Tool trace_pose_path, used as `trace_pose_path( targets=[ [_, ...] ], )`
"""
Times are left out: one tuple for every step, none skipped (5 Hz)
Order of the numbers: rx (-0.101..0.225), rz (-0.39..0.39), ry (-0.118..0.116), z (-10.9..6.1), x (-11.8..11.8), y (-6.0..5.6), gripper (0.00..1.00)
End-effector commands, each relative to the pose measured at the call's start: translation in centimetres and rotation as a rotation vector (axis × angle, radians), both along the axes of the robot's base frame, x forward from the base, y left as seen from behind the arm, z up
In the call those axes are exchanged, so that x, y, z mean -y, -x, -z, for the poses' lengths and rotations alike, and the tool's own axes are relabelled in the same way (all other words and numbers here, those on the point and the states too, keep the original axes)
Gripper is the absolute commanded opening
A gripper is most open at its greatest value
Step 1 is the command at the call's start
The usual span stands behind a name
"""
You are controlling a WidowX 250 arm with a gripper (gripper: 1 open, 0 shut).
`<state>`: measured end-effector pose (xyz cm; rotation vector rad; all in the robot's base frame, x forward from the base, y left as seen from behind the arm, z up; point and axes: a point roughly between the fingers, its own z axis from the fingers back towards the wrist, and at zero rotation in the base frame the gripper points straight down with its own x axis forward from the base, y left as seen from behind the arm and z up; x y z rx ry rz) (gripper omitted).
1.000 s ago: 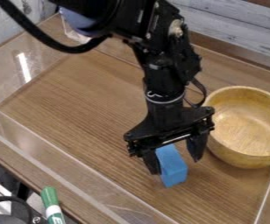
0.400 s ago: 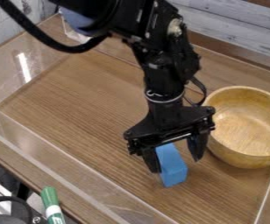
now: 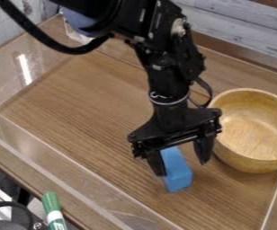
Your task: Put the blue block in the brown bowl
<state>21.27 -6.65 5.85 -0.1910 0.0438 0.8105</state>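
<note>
blue block (image 3: 174,171) sits between the open jaws, it seems.

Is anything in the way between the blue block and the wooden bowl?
Nothing visible stands between the blue block and the bowl except part of the black tool itself, around the block's upper end; only the bowl's raised rim must be cleared.

The one camera looks down at a slant from above the tabletop (image 3: 87,108), fairly near, facing the arm (image 3: 171,72) and the far wall (image 3: 255,22).
</note>
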Motion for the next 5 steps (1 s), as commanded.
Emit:
trace_pose_path(
  targets=[
    [0.055,-0.005,0.012,-1.0,-0.1,-1.1,1.00],
    [0.063,-0.001,0.013,-1.0,-0.2,-1.2,1.00],
    [0.070,-0.001,0.012,-0.9,-0.3,-1.2,1.00],
    [0.074,-0.009,0.009,-0.8,-0.3,-1.1,1.00],
    [0.073,-0.014,0.001,0.1,-0.3,-1.1,1.00]
  ],
)
